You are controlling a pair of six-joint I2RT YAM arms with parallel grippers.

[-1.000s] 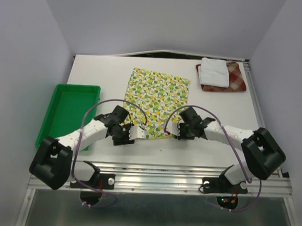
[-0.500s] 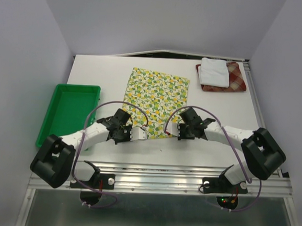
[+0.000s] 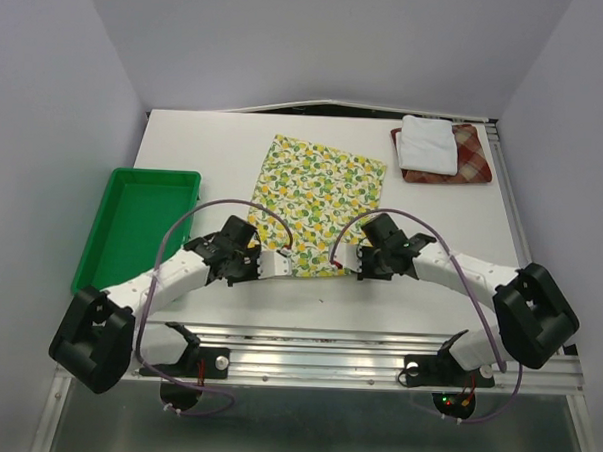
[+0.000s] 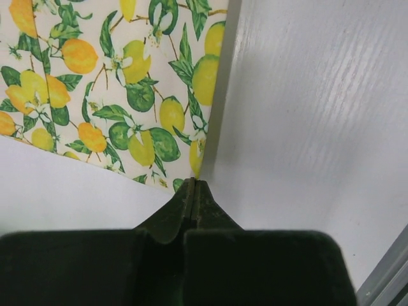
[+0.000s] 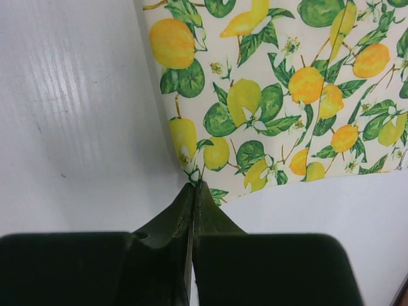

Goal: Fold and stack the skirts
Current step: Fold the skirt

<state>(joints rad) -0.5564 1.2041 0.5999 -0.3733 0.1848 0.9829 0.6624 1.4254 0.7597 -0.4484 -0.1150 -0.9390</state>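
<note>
white table (image 3: pixel 205 152) — left fingers (image 4: pixel 173 215), right fingers (image 5: pixel 180 210) both pressed together, each pinching a fruit-print skirt (image 3: pixel 318 202) corner

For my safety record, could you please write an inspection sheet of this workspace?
Surface: white table, flat.
Job's things: lemon-print cloth skirt spread mid-table; folded plain white skirt lying on folded red-and-cream plaid skirt, far right corner.
Clutter: green plastic tray at left edge.
Grippers: left gripper shut on the spread skirt's near left corner; right gripper shut on its near right corner.
Cables: purple cables arch beside each gripper.
Surroundings: pale walls; metal rail in front.
</note>
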